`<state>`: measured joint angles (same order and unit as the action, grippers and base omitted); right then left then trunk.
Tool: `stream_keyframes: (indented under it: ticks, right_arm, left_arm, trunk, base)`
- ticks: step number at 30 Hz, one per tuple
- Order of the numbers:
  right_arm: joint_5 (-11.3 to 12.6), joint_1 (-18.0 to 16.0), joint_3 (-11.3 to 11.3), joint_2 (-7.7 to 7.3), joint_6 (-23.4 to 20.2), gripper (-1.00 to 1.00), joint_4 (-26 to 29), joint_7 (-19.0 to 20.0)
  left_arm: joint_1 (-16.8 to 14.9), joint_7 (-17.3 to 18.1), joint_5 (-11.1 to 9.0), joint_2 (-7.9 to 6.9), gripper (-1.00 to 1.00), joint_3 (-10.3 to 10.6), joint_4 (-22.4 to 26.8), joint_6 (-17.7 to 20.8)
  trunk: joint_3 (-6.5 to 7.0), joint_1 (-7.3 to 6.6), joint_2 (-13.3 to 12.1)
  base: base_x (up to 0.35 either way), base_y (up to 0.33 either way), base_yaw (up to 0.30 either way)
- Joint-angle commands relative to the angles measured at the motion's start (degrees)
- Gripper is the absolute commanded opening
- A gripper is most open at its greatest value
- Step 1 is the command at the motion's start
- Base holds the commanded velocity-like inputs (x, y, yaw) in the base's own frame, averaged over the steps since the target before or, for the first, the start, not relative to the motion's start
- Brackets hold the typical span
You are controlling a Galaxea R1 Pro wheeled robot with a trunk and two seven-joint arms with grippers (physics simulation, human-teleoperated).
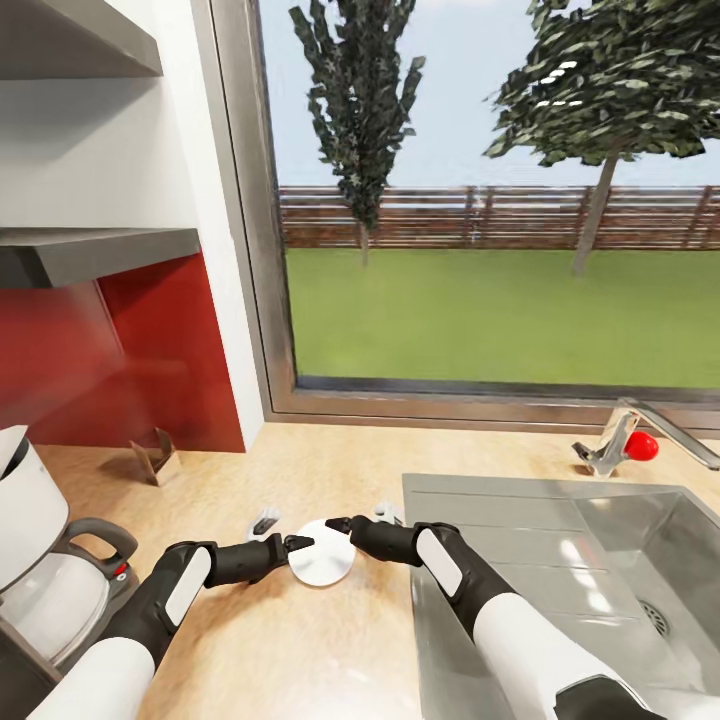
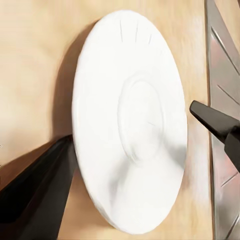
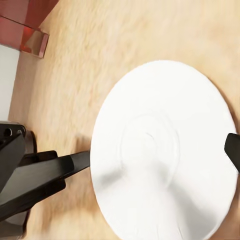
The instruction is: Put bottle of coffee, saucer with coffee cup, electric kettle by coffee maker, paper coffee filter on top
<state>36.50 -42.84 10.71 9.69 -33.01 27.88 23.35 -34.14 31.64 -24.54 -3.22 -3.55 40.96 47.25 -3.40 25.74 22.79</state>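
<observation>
The saucer [image 1: 322, 555] is a small white disc on the kitchen countertop [image 1: 300, 640], just left of the sink. My left gripper [image 1: 298, 545] reaches it from the left, and one dark finger [image 2: 42, 190] lies against its rim [image 2: 130, 125]. From the right, my right gripper [image 1: 338, 523] has its tip at the far rim. In the right wrist view the saucer [image 3: 165, 150] is flanked by a dark fingertip [image 3: 233, 150] and the left gripper's finger [image 3: 60, 167]. How far either pair of jaws is closed is hidden. The coffee maker [image 1: 35, 560], with white basket and glass carafe, stands at the left edge.
A steel sink [image 1: 590, 560] with a faucet and red knob [image 1: 640, 446] takes up the counter's right half. A small brown folded piece [image 1: 155, 455] stands by the red backsplash [image 1: 110, 350]. Grey shelves [image 1: 90, 250] hang above at left. A wide window lies behind the counter.
</observation>
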Motion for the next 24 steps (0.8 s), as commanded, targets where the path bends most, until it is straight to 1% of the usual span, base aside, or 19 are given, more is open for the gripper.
stream_keyframes:
  ticks: [1, 12, 16, 24]
  right_arm:
    - [0.12, -0.05, 0.09, -0.02, -0.13, 1.00, 0.01, 0.02]
    - [0.06, -0.05, 0.10, 0.04, -0.04, 1.00, -0.10, 0.06]
    - [0.06, -0.05, 0.10, 0.07, -0.04, 1.00, -1.23, 0.17]
    - [0.06, -0.05, 0.10, 0.07, -0.04, 1.00, -1.73, 0.20]
  left_arm:
    - [-0.05, 0.18, 0.37, 0.03, 1.00, -0.14, 0.00, 0.14]
    - [-0.05, 0.18, 0.30, 0.06, 1.00, -0.14, 0.00, 0.20]
    - [-0.05, 0.18, 0.36, 0.59, 1.00, -0.14, 0.00, 0.14]
    - [-0.05, 0.18, 0.34, 0.82, 1.00, -0.06, 0.00, 0.12]
  trunk:
    - [-0.13, 0.04, 0.13]
    - [-0.13, 0.04, 0.13]
    - [-0.13, 0.04, 0.13]
    - [-0.13, 0.04, 0.13]
  base:
    - [0.008, 0.005, 0.000]
    - [0.001, 0.001, 0.000]
    - [0.000, 0.000, 0.000]
    - [0.000, 0.000, 0.000]
